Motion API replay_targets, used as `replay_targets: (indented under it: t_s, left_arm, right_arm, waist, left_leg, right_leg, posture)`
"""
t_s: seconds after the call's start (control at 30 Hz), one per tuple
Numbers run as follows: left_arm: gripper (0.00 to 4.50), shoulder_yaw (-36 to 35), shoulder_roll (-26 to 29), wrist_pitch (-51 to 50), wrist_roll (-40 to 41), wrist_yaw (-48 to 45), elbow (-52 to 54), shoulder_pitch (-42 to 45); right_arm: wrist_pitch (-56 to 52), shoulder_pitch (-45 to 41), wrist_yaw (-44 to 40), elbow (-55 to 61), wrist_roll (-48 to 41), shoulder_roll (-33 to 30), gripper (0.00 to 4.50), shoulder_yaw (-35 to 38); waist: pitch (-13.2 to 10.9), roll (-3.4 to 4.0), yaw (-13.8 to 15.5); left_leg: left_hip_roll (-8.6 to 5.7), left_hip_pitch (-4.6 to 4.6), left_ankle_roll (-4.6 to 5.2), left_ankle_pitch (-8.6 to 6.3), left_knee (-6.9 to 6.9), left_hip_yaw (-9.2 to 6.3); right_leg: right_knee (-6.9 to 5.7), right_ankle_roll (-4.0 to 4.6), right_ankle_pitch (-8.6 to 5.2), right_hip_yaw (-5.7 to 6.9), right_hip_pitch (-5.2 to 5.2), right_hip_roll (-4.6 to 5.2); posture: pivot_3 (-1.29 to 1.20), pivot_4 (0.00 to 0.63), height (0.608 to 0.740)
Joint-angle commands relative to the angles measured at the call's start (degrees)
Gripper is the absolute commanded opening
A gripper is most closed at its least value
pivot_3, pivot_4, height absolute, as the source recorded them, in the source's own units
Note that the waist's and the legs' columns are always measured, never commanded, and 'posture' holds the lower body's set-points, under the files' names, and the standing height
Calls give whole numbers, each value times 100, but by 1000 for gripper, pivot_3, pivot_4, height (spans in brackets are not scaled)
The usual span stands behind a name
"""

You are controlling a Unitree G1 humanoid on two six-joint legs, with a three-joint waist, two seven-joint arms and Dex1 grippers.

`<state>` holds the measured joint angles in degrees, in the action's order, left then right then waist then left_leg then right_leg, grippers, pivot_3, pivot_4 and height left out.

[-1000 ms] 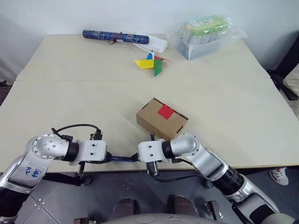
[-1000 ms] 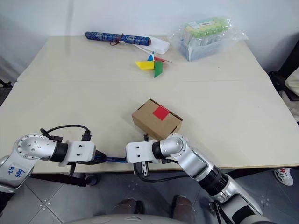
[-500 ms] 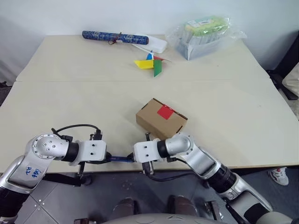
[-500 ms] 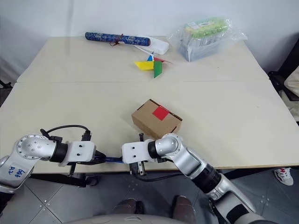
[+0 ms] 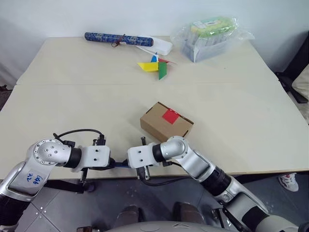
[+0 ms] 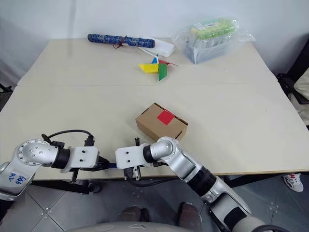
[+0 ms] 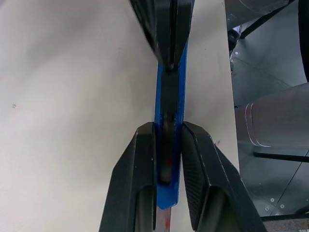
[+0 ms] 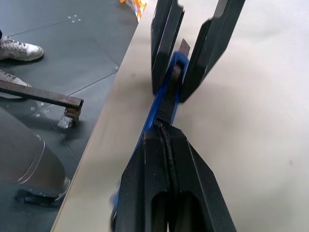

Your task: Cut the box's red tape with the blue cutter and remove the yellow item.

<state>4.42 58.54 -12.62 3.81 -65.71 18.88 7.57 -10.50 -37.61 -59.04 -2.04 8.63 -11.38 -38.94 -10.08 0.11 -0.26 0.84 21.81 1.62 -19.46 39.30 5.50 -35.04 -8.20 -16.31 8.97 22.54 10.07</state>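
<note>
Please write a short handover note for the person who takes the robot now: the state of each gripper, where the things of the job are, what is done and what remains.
Left gripper: closed on the blue cutter, at the near table edge.
Right gripper: shut, its tips sliding along the cutter to push the blade out; only the left gripper holds it.
The box sits closed, mid-table, just beyond the right arm; the red tape on top is uncut.
The yellow item is not visible, presumably inside the box.
Done: cutter picked up.
Left: probably ready the blade, cut the tape, open the flaps, take out the yellow item.
</note>
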Motion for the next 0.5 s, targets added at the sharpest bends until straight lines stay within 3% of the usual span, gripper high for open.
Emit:
replay_targets:
  t_s: [0.03,0.37,0.5]
  left_arm:
    - [403,284,-113,-19,-102,15,7,-114]
    - [403,233,-168,16,-153,100,-45,-167]
    - [403,4,-239,42,-100,254,-21,-306]
  right_arm:
    - [182,-77,-10,-156,34,236,46,-177]
    - [246,-113,25,-199,52,309,46,-1]
    - [-590,-81,35,457,-324,219,46,540]
  waist:
    - [0,0,1]
    - [0,2,6]
    - [-1,4,21]
  left_leg:
    - [0,-1,0,0,-1,1]
    - [0,-24,-1,0,-14,12]
    - [0,-23,-1,0,-14,12]
  right_leg:
    - [0,0,0,-1,0,0]
    - [-2,1,-1,-11,-9,0]
    - [-1,1,-1,-13,-9,0]
  posture:
    - [0,150,740]
    - [0,150,740]
    - [0,150,740]
